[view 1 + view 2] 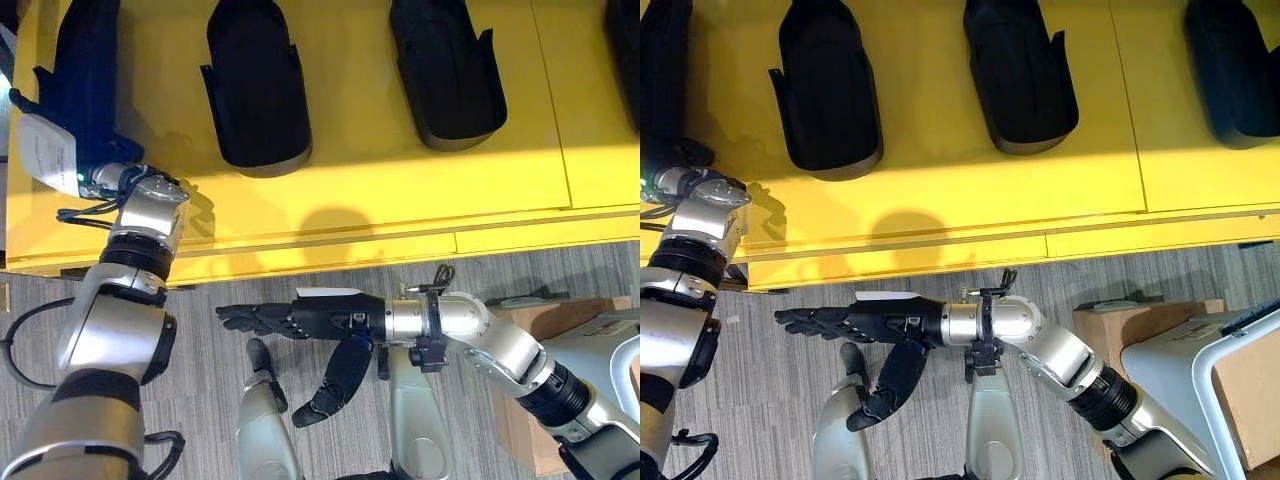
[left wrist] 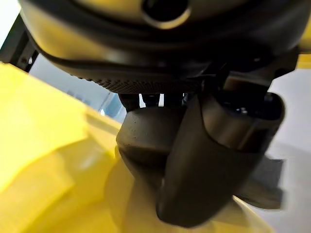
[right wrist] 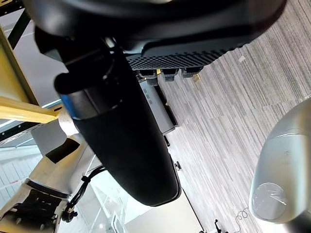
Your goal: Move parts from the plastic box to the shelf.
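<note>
Left hand (image 1: 100, 178) grips a part (image 1: 85, 75) on the shelf (image 1: 380, 190).

Yellow shelf (image 1: 400, 190) — black parts (image 1: 255, 85) atop

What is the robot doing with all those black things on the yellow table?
The robot is putting black parts onto the yellow shelf. Its left hand is up at the shelf's left end on a dark part, though I cannot tell whether its fingers grip it. Other black parts lie in a row beside it. Its right hand is open and empty, held over the grey floor below the shelf edge.
</note>
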Available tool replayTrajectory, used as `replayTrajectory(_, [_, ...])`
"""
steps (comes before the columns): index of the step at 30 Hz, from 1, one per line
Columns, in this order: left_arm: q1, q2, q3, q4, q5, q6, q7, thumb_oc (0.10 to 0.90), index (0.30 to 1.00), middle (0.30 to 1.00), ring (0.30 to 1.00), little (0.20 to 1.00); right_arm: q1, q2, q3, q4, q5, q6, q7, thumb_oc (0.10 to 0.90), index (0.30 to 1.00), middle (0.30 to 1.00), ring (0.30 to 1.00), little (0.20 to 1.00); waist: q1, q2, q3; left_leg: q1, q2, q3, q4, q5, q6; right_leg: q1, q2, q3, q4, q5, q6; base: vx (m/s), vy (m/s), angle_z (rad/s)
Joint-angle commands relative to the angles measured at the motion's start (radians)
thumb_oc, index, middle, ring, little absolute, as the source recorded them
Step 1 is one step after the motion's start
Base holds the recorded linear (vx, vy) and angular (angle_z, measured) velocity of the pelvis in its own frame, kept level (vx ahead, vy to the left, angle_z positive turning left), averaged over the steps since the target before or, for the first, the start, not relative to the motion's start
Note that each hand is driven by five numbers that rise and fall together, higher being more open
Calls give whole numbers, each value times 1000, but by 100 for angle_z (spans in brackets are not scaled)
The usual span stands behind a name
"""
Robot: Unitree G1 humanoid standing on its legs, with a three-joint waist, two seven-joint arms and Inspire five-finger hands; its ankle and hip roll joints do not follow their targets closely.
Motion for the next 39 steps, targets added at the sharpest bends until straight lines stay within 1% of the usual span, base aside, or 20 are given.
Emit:
replayTrajectory(1, [-3, -11, 63, -21, -69, -37, -51, 900, 1000, 1000, 1000, 1000, -29, 76, -69, -89, 53, -69, 41, 900, 1000, 1000, 1000, 1000, -15, -27, -19, 51, 57, 61, 104, -127, 5, 53, -20, -3, -156, 52, 57, 0, 0, 0])
replayTrajectory(9, [-7, -7, 55, -52, -81, -45, -61, 900, 1000, 1000, 1000, 1000, -25, 60, -73, -93, 64, -69, 40, 900, 1000, 1000, 1000, 1000, -17, -23, -29, 62, 59, 66, 96, -126, 6, 60, -16, -4, -155, 46, 56, 1, 1, 0])
replayTrajectory(13, [-10, -17, 51, -76, -77, -71, -46, 900, 1000, 1000, 1000, 1000, -22, 52, -77, -98, 75, -70, 38, 900, 1000, 1000, 1000, 1000, -18, -25, -31, 63, 60, 67, 97, -128, 7, 62, -11, -4, -152, 41, 53, 0, 0, 0])
replayTrajectory(18, [-16, -6, 36, -97, -11, -27, -23, 900, 1000, 1000, 1000, 1000, -13, 49, -78, -98, 78, -78, 40, 900, 1000, 1000, 1000, 1000, -18, -25, -31, 57, 58, 66, 102, -130, 10, 58, -7, -3, -146, 39, 51, 0, 0, 0])
replayTrajectory(19, [-18, -1, 32, -98, 1, -10, -22, 900, 1000, 1000, 1000, 1000, -12, 49, -77, -99, 80, -78, 40, 900, 1000, 1000, 1000, 1000, -18, -24, -32, 58, 58, 67, 101, -130, 11, 59, -6, -3, -147, 39, 51, 0, 0, 0])
replayTrajectory(22, [-31, 20, 8, -98, 97, 39, -14, 900, 1000, 1000, 1000, 1000, -7, 50, -74, -97, 77, -82, 41, 900, 1000, 1000, 1000, 1000, -17, -25, -31, 55, 56, 66, 104, -132, 12, 58, -6, -2, -147, 39, 51, 0, 0, 0])
replayTrajectory(24, [-39, 36, -5, -96, 128, 60, -21, 900, 1000, 1000, 1000, 1000, -2, 45, -71, -93, 80, -93, 43, 900, 1000, 1000, 1000, 1000, -17, -25, -31, 53, 57, 67, 106, -132, 13, 58, -6, -3, -149, 40, 51, 0, 0, 0])
replayTrajectory(25, [-47, 48, -20, -94, 171, 98, -40, 900, 1000, 1000, 1000, 1000, 4, 42, -69, -91, 79, -103, 44, 900, 1000, 1000, 1000, 1000, -17, -25, -32, 52, 56, 67, 105, -132, 14, 59, -6, -3, -152, 41, 52, 0, 0, 0])
replayTrajectory(27, [-49, 55, -39, -93, 218, 116, -49, 900, 1000, 1000, 1000, 1000, 7, 43, -64, -87, 82, -113, 42, 900, 1000, 1000, 1000, 1000, -15, -27, -32, 50, 55, 65, 108, -135, 16, 61, -7, -4, -152, 40, 51, 0, 0, 0])
replayTrajectory(28, [-51, 60, -50, -91, 264, 129, -62, 900, 1000, 1000, 1000, 1000, 8, 40, -59, -84, 86, -121, 38, 900, 1000, 1000, 1000, 1000, -13, -27, -32, 49, 55, 63, 110, -136, 17, 62, -7, -6, -152, 40, 51, 0, 0, 0])
replayTrajectory(29, [-51, 60, -50, -91, 265, 129, -62, 900, 1000, 1000, 1000, 1000, 8, 40, -59, -84, 86, -121, 38, 900, 1000, 1000, 1000, 1000, -13, -27, -32, 49, 55, 63, 110, -136, 17, 63, -7, -6, -152, 40, 51, 5, -30, 0])
replayTrajectory(30, [-46, 68, -67, -95, 337, 147, -77, 900, 1000, 1000, 1000, 1000, 14, 41, -54, -77, 85, -132, 35, 900, 1000, 1000, 1000, 1000, -9, -26, -33, 45, 54, 58, 116, -138, 19, 65, -9, -9, -154, 40, 50, 0, 0, 0])
replayTrajectory(31, [-45, 70, -70, -97, 349, 151, -77, 900, 1000, 1000, 1000, 1000, 16, 41, -55, -77, 84, -133, 35, 900, 1000, 1000, 1000, 1000, -8, -26, -33, 45, 54, 56, 116, -138, 19, 66, -10, -10, -155, 40, 50, 4, -41, 1])
replayTrajectory(32, [-39, 77, -76, -105, 407, 167, -74, 900, 1000, 1000, 1000, 1000, 18, 40, -51, -77, 88, -140, 29, 900, 1000, 1000, 1000, 1000, -4, -25, -33, 43, 53, 53, 118, -139, 21, 68, -12, -13, -158, 40, 49, 0, 0, 0])
replayTrajectory(39, [-7, 112, -74, -130, 496, 158, -26, 900, 1000, 1000, 1000, 1000, 33, 58, -22, -65, 52, -161, -3, 900, 1000, 1000, 1000, 1000, 17, -12, -30, 35, 47, 32, 132, -147, 29, 83, -23, -22, -163, 39, 48, 4, -12, 3])
